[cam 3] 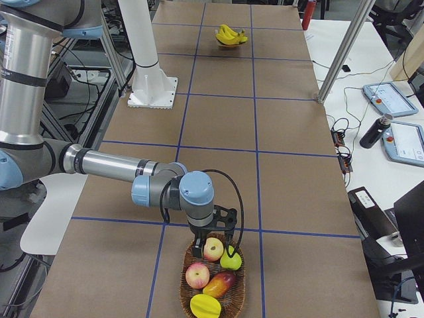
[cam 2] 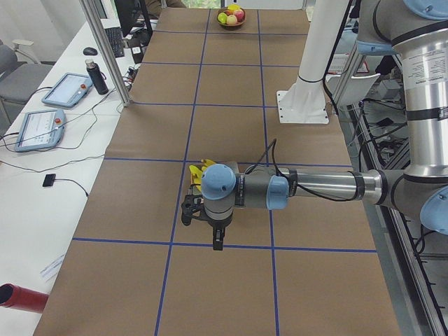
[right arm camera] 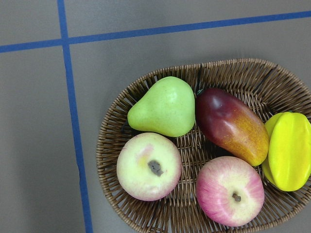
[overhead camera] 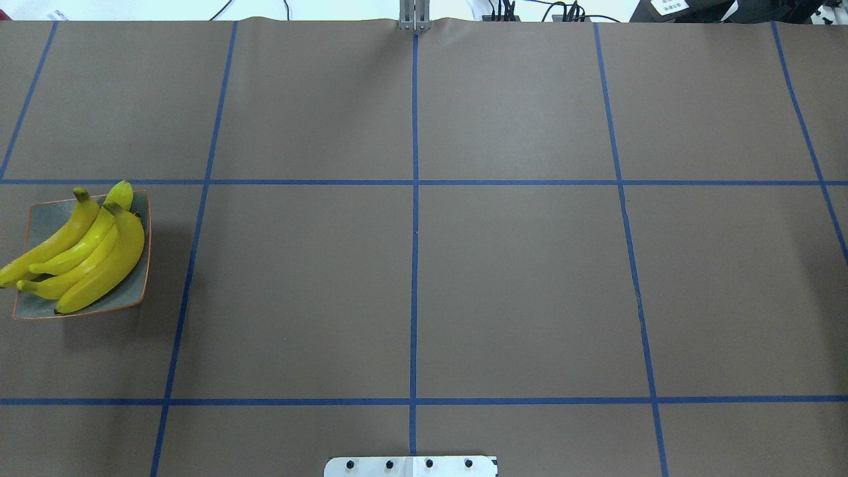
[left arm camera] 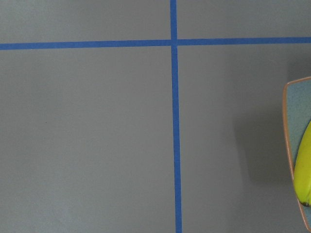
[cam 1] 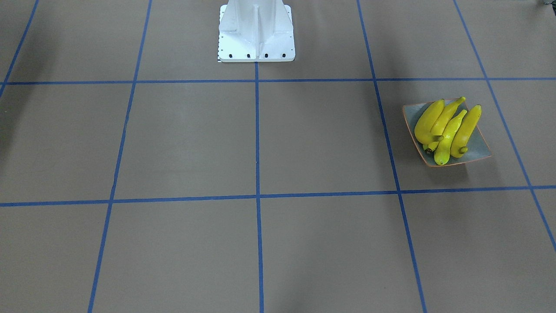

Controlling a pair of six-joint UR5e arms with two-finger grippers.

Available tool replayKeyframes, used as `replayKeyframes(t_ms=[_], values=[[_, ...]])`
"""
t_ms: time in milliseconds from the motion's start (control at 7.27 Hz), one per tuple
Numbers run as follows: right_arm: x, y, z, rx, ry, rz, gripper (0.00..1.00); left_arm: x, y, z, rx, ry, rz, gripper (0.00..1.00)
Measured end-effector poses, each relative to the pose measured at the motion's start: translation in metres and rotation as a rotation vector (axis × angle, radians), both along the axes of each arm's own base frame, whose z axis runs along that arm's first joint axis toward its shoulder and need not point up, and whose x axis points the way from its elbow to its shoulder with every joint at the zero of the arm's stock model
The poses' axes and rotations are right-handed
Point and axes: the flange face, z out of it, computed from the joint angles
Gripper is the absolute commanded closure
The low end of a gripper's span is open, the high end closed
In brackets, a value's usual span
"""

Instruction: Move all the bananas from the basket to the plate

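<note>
At the table's end on the robot's left, the four bananas lie packed side by side and partly stacked on the plate, with several tips overhanging its rim. At the opposite end, the basket holds only a pear, two apples, a mango and a starfruit. No banana shows in it, so the transfer appears complete. The left end effector hangs above the table just beside the plate, and the right end effector hangs over the basket's far rim, the one towards the plate. Each shows only in a side view, and neither wrist camera shows any fingers. Both are wide open, and nothing can be seen in their hold. The step in hand is judged to be a clean withdrawal. The left arm would best rise straight up before swinging away, because a sideways sweep could catch an overhanging banana and roll the pile off the plate. The right arm should likewise lift clear of the wicker rim first.
</note>
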Motion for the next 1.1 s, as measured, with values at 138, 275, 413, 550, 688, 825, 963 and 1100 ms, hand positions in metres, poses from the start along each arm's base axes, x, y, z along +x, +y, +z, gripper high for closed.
replayKeyframes(t_ms=[138, 275, 413, 550, 688, 825, 963, 1100], values=[[0.001, 0.001, -0.004, 0.010, 0.020, 0.000, 0.00, 0.000, 0.000, 0.000, 0.000, 0.000, 0.000, 0.00], [0.002, 0.000, -0.007, 0.017, 0.029, 0.001, 0.00, 0.000, 0.000, -0.001, 0.001, 0.000, 0.000, 0.00], [0.002, -0.001, -0.009, 0.019, 0.029, 0.003, 0.00, 0.000, -0.001, -0.001, 0.002, 0.000, 0.001, 0.00], [0.001, 0.000, -0.012, 0.022, 0.023, 0.003, 0.00, 0.001, -0.001, -0.001, 0.003, 0.000, 0.001, 0.00], [0.001, 0.001, -0.014, 0.027, 0.020, 0.000, 0.00, 0.001, -0.001, -0.002, 0.003, 0.001, 0.001, 0.00], [0.001, 0.002, -0.016, 0.031, 0.018, -0.002, 0.00, 0.001, -0.001, -0.001, 0.001, 0.001, 0.000, 0.00], [0.000, 0.002, -0.018, 0.035, 0.017, -0.003, 0.00, 0.001, 0.000, -0.001, -0.002, 0.001, -0.001, 0.00], [0.000, 0.001, -0.020, 0.039, 0.015, -0.004, 0.00, 0.000, 0.000, 0.000, -0.004, 0.001, -0.002, 0.00]])
